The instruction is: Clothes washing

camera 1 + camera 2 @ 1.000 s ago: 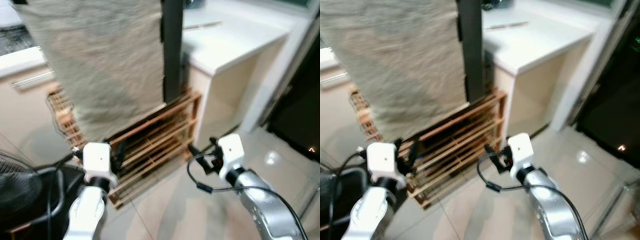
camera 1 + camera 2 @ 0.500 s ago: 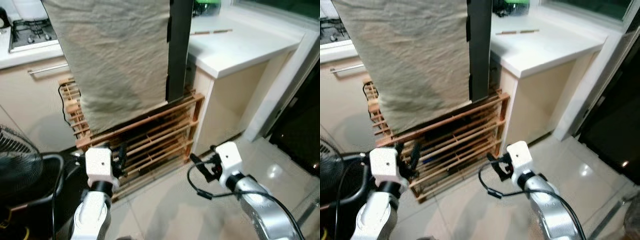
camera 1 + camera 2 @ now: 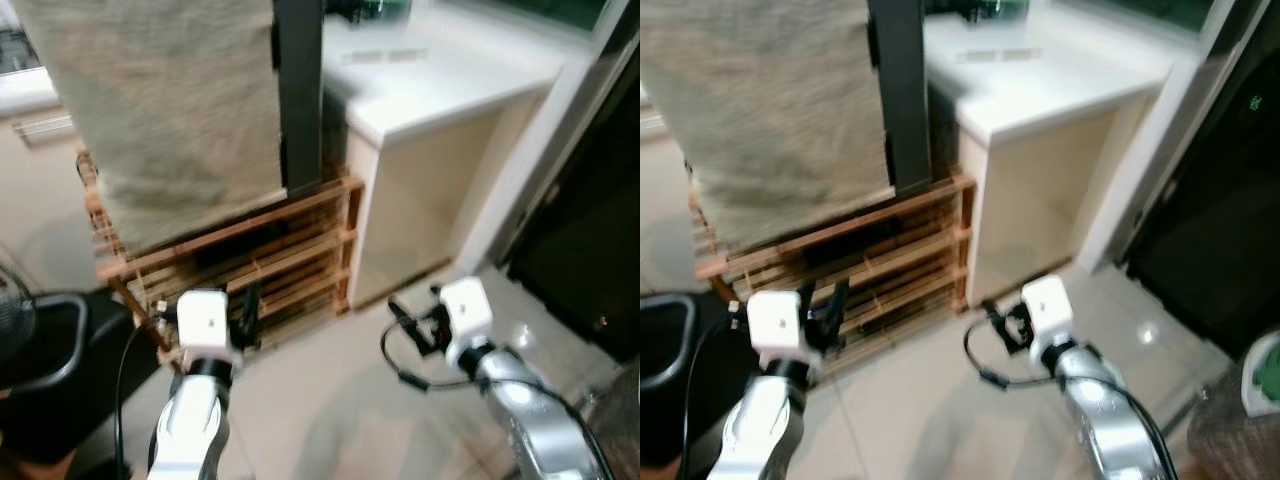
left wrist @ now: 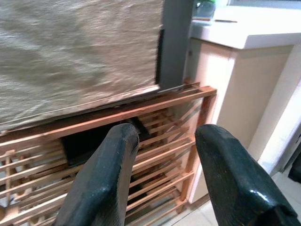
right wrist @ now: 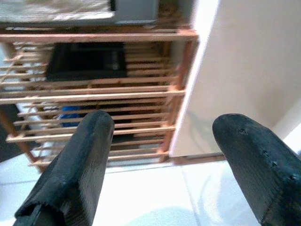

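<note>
A large beige cloth (image 3: 170, 110) hangs down over a dark appliance on top of a wooden slatted rack (image 3: 250, 260). My left gripper (image 3: 247, 303) is held low in front of the rack, open, with nothing between its fingers (image 4: 117, 160). My right gripper (image 3: 412, 318) hovers over the tiled floor near the rack's right end, also open and empty, its fingers (image 5: 84, 155) pointing at the rack's shelves. Neither gripper touches the cloth or the rack.
A white counter (image 3: 440, 70) on a beige cabinet (image 3: 420, 200) stands right of the rack. A black bin (image 3: 50, 370) sits at my left. A dark doorway (image 3: 590, 230) lies to the right. A black box (image 5: 87, 61) and a blue item (image 5: 73, 110) rest on the rack's shelves.
The whole picture has shifted and blurred, so the camera has moved; the rack and counter now sit further left. Both grippers stay open and empty in front of me.
</note>
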`<state>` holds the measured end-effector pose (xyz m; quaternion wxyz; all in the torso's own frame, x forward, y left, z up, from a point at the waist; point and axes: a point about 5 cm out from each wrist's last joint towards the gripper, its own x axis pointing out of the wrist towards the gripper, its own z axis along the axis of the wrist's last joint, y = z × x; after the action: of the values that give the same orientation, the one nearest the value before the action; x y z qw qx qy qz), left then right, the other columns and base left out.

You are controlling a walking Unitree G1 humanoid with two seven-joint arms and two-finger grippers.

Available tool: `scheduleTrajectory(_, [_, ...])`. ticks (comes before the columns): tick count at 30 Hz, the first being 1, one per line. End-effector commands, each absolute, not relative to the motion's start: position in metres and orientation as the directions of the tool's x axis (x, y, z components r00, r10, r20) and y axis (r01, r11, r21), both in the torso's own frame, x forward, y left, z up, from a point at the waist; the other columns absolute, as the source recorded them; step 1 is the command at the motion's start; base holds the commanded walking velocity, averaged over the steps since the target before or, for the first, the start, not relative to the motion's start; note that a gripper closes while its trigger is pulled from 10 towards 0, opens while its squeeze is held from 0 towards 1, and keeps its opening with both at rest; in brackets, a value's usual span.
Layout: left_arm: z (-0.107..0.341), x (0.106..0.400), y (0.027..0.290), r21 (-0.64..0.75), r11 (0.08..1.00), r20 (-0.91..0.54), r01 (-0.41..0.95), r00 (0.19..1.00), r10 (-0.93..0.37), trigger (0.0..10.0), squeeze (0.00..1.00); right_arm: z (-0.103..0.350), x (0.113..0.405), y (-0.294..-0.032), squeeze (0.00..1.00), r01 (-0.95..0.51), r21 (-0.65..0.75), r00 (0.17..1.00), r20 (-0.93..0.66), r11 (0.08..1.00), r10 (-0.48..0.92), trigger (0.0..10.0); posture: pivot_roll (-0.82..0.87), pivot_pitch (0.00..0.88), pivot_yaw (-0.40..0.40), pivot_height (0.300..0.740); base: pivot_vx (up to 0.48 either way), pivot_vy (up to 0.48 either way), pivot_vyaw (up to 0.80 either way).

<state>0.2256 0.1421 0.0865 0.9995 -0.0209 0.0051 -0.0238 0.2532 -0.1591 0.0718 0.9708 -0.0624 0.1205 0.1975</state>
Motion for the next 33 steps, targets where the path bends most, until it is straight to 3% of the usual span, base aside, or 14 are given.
scheduleTrajectory(1, [0.08,0.225,0.152,-0.036,0.999,-0.044,0.013,0.999,-0.014,10.0,0.0,0.071,0.255,-0.154,0.0,-0.408,-0.071,0.889,-0.258,0.91,0.379,10.0,-0.03,0.047,0.005,0.74,0.0,0.0,0.0])
scheduleTrajectory(9, [0.065,0.22,0.159,-0.001,1.0,-0.12,-0.013,0.993,0.012,10.0,0.0,0.057,0.257,-0.157,0.0,-0.369,-0.022,0.885,-0.314,0.929,0.344,10.0,-0.02,0.056,-0.011,0.74,0.0,0.0,0.0])
scheduleTrajectory(11, [0.024,0.22,0.169,-0.023,0.999,-0.27,-0.033,0.963,0.026,10.0,0.0,0.01,0.254,-0.166,0.0,-0.29,0.048,0.834,-0.477,0.956,0.277,10.0,-0.02,0.052,-0.017,0.74,0.0,0.0,0.0])
scheduleTrajectory(14, [0.014,0.219,0.171,-0.029,0.998,-0.307,-0.049,0.951,0.038,10.0,0.0,0.0,0.251,-0.167,0.0,-0.276,0.049,0.816,-0.517,0.96,0.26,10.0,-0.02,0.052,-0.017,0.74,0.0,0.0,0.0])
scheduleTrajectory(16, [-0.03,0.207,0.181,-0.011,0.996,-0.507,-0.084,0.86,0.067,10.0,0.0,-0.037,0.233,-0.169,0.0,-0.257,0.034,0.709,-0.672,0.966,0.213,10.0,0.0,0.048,-0.01,0.74,0.0,0.0,0.0])
scheduleTrajectory(18, [-0.07,0.174,0.19,0.034,0.996,-0.719,-0.088,0.69,0.085,10.0,0.0,-0.065,0.205,-0.168,0.0,-0.28,0.019,0.572,-0.8,0.96,0.183,10.0,0.0,0.046,-0.007,0.74,0.0,0.0,0.0])
scheduleTrajectory(21, [-0.079,0.161,0.194,0.041,0.994,-0.769,-0.101,0.632,0.096,10.0,0.0,-0.074,0.194,-0.165,0.0,-0.321,0.017,0.509,-0.84,0.947,0.188,10.0,-0.01,0.047,-0.001,0.74,0.0,0.0,0.0])
scheduleTrajectory(25, [-0.069,0.179,0.184,-0.088,0.985,-0.693,-0.146,0.719,0.045,10.0,0.0,-0.073,0.198,-0.156,0.0,-0.321,0.065,0.519,-0.822,0.945,0.233,10.0,0.0,0.048,-0.004,0.74,0.0,0.0,0.8])
scheduleTrajectory(33, [-0.071,0.188,0.172,-0.095,0.993,-0.682,-0.067,0.731,-0.016,10.0,0.0,-0.073,0.203,-0.144,0.0,-0.37,0.092,0.512,-0.81,0.924,0.286,10.0,0.01,0.045,-0.013,0.74,0.226,0.0,0.8])
